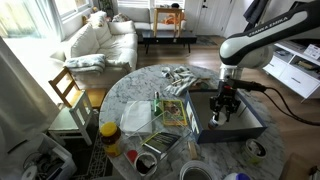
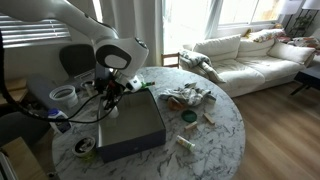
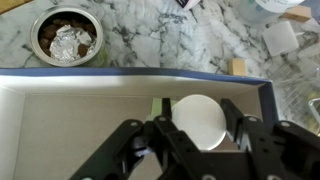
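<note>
Living room | marble table (image 1: 128,90) | claw (image 3: 200,113) pinches white round object (image 3: 197,128) over grey box (image 3: 70,125)

A white sofa (image 1: 100,40) stands behind the round marble table (image 1: 130,90). A wooden chair (image 1: 68,90) is just beside this table. On the marble there are a metal bowl (image 3: 68,38) with crumpled foil inside, a crumpled cloth (image 2: 188,97) and, near it, a small green lid (image 2: 187,117).

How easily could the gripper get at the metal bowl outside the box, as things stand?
Probably, though not directly: the gripper sits inside the box, closed on a white-capped bottle, and the box wall stands between it and the bowl. The bowl itself lies open from above.
</note>
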Controlling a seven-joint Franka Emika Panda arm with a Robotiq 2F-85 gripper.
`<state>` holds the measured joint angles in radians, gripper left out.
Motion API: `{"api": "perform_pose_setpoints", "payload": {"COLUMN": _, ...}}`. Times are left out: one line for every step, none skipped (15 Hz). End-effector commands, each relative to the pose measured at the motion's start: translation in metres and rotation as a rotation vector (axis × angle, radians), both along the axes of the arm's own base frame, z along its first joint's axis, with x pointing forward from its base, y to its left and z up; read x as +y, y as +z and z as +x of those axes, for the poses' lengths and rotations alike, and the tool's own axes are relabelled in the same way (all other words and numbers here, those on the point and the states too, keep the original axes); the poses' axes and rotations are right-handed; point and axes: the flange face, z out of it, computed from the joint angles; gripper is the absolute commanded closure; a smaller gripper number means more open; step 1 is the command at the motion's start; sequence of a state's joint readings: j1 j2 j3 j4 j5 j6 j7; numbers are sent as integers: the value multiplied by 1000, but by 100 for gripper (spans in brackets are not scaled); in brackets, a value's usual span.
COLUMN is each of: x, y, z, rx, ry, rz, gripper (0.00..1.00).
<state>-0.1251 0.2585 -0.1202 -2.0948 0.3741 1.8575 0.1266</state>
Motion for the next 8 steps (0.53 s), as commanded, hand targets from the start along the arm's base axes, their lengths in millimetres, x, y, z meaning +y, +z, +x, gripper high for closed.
{"api": "perform_pose_setpoints", "payload": {"x": -5, "y": -12, "z": 8, "rx": 7, "ry": -30, "rz": 27, "gripper": 23}}
{"api": "perform_pose_setpoints", "payload": {"x": -1, "y": -4, "z": 8, "rx": 4, "ry": -24, "rz": 29, "gripper": 23}}
{"api": "perform_pose_setpoints", "payload": {"x": 1, "y": 6, "z": 5, "rx": 4, "ry": -18, "rz": 12, "gripper": 18}}
{"api": "perform_pose_setpoints", "payload": {"x": 2, "y": 17, "z": -1, "rx": 6, "ry": -18, "rz": -8, "gripper": 9}}
{"api": "perform_pose_setpoints", "payload": {"x": 3, "y": 26, "z": -6, "rx": 3, "ry": -18, "rz": -19, "gripper": 2}}
{"api": "perform_pose_setpoints", "payload": {"x": 3, "y": 34, "z": -13, "rx": 3, "ry": -21, "rz": -22, "gripper": 0}}
{"api": "perform_pose_setpoints", "payload": {"x": 4, "y": 42, "z": -23, "rx": -1, "ry": -15, "rz": -21, "gripper": 0}}
{"api": "perform_pose_setpoints", "payload": {"x": 4, "y": 49, "z": -33, "rx": -3, "ry": -2, "rz": -21, "gripper": 0}}
